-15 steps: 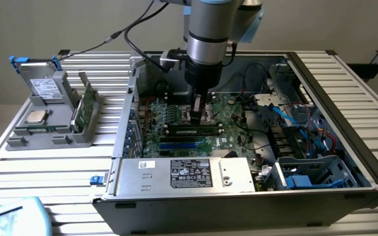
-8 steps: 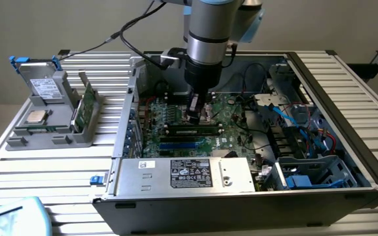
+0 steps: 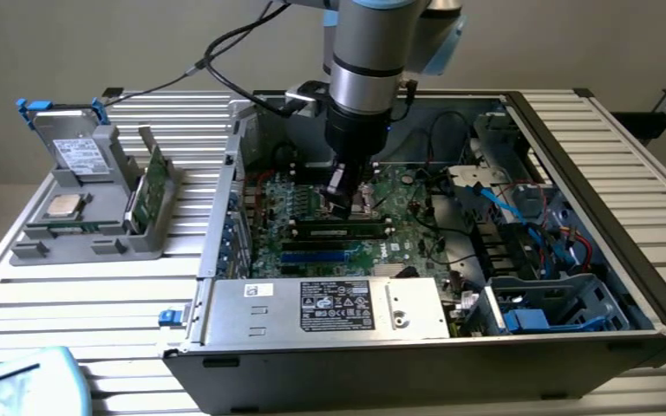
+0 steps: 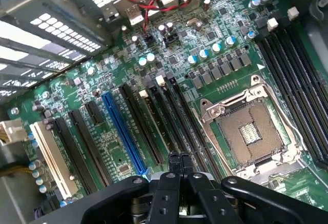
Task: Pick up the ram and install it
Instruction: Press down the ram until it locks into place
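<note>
Fingers point(image 4: 171, 183) pressed together, tip against tip, with nothing pinched between them. Gripper point(image 3: 339, 204) lowered into the open computer case point(image 3: 645, 286), pointing down at the motherboard point(image 4: 225, 75).

Surroundings, largest first, all placed from the fingertips:

- Computer case — walls on every side of the fingers, lid off, power supply point(image 3: 327, 308) on the side nearer the exterior camera.
- Motherboard — directly beneath, spread flat under the whole reach of the gripper.
- Grey fixture point(image 3: 79, 217) — well apart, outside the case toward the exterior view's left, with a wider green circuit board point(image 3: 150, 186) standing on edge in it.
- CPU socket point(image 4: 248, 131) — near, off to one side, open and bare.
- Blue slot point(image 4: 120, 126) — near, on the side opposite the socket, parallel to the black slots.
- Ram point(image 3: 339, 230) — just below the fingertips and toward the exterior camera, standing on edge in one of the black slots, apparently seated between the end clips.

Key relation: long axis of the ram point(image 4: 155, 124) parallel to the neighbouring slots, crosswise in the exterior view, with the closed fingertips close above its upper edge near mid-length. Contact between fingertips and edge not resolvable — read as touching or just short of touching.

Judged status: pick-up done, ram placed in its slot; full latching of the clips not confirmable.
</note>
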Action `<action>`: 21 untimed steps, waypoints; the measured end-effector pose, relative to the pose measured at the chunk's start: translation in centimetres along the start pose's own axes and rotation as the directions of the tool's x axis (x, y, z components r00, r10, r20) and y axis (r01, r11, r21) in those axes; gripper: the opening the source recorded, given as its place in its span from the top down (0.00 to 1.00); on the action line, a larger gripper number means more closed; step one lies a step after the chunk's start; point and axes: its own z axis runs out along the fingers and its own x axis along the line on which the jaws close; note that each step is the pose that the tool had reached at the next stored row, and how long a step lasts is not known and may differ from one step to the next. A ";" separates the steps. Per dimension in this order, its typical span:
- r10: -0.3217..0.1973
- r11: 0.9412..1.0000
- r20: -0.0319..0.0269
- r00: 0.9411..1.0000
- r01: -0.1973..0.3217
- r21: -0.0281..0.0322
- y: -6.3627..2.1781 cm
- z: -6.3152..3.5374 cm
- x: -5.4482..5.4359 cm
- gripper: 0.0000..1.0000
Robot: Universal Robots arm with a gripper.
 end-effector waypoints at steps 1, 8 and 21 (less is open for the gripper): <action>0.016 1.000 0.001 1.000 -0.016 -0.001 0.00 0.00 0.0 0.89; 0.115 0.993 0.014 0.993 -0.115 0.004 -0.01 0.02 0.0 0.89; 0.269 0.963 0.022 0.963 -0.269 -0.001 0.00 0.01 0.0 0.89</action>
